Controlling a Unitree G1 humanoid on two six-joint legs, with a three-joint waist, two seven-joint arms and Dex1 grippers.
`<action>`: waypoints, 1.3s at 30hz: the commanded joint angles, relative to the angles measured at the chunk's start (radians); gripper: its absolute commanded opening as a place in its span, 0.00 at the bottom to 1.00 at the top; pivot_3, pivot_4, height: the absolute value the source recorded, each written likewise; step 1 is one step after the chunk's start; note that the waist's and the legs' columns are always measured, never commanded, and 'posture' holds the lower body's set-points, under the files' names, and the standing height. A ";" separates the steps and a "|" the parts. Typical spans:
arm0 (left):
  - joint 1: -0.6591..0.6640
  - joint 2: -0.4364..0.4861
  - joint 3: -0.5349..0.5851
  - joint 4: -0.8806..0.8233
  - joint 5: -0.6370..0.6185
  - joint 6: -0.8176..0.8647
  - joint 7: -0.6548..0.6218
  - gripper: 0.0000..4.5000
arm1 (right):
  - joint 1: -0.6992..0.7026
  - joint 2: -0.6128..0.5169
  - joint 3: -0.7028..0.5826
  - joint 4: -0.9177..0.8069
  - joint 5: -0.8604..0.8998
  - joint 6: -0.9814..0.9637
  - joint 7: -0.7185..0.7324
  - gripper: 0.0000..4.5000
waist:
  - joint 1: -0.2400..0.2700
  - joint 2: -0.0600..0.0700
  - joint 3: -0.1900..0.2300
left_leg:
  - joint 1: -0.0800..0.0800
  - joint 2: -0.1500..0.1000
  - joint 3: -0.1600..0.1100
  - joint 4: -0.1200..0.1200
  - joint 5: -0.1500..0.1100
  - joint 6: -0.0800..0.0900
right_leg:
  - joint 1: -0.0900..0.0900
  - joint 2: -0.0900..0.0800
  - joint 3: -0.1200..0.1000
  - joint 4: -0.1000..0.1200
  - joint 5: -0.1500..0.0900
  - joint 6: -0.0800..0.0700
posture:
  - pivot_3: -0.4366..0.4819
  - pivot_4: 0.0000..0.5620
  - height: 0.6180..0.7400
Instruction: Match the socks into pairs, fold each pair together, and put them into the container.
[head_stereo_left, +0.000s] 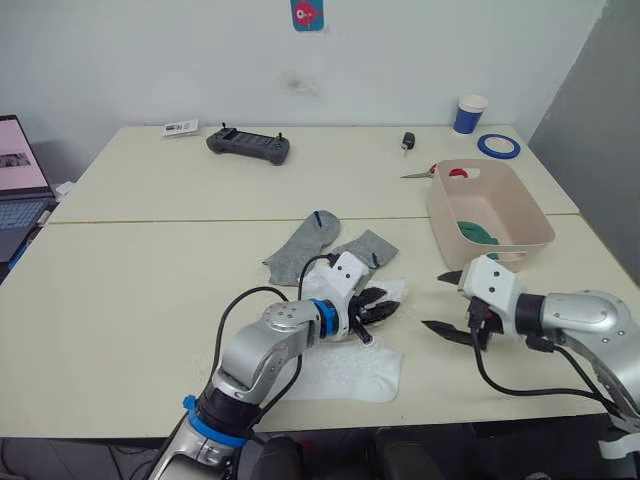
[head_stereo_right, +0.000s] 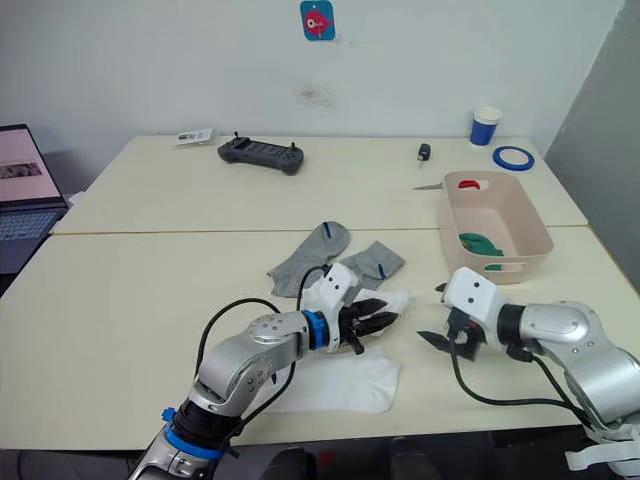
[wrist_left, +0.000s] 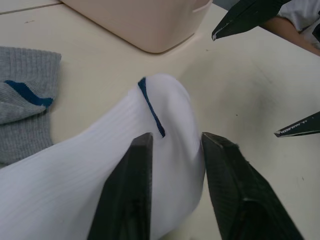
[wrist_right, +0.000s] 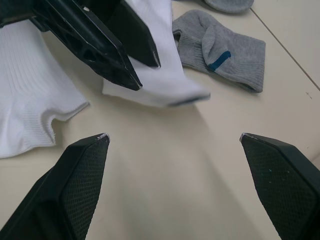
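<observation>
Left fingers (wrist_left: 172, 192) are opening with white sock (wrist_left: 75, 185) cuff between them; right fingers (wrist_right: 175, 187) spread wide, empty, nearby.

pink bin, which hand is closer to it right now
Right. The right hand hangs open just in front of the pink bin, empty. The left hand is farther off, opening over a white sock by the grey socks.

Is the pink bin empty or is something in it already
Not empty: the bin holds something dark green on its floor, likely the green socks; folded or not, cannot tell.
</observation>
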 joint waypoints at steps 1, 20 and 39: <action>-0.016 0.011 0.017 -0.081 -0.005 -0.035 -0.025 0.65 | -0.016 -0.012 -0.028 -0.015 -0.006 -0.019 0.009 1.00 | 0.001 0.000 0.000 | 0.000 0.000 0.000 0.000 0.000 0.000 | 0.000 0.000 0.000 0.000 0.000 0.000 | 0.48 0.27 1.00; 0.222 0.085 0.707 -0.088 -0.586 0.294 0.125 0.99 | -0.081 0.096 0.007 -0.073 0.053 0.019 0.018 1.00 | 0.002 -0.001 0.001 | 0.000 0.001 -0.001 0.000 0.000 0.000 | 0.000 0.000 -0.002 0.000 0.000 0.000 | 0.48 0.27 1.00; 0.180 -0.065 0.543 0.100 -0.461 0.201 0.253 0.66 | -0.098 0.099 0.009 -0.118 0.108 0.048 0.011 1.00 | 0.005 -0.001 0.000 | 0.000 0.000 0.000 0.000 0.000 0.000 | 0.001 0.000 0.000 0.000 0.000 0.000 | 0.48 0.27 1.00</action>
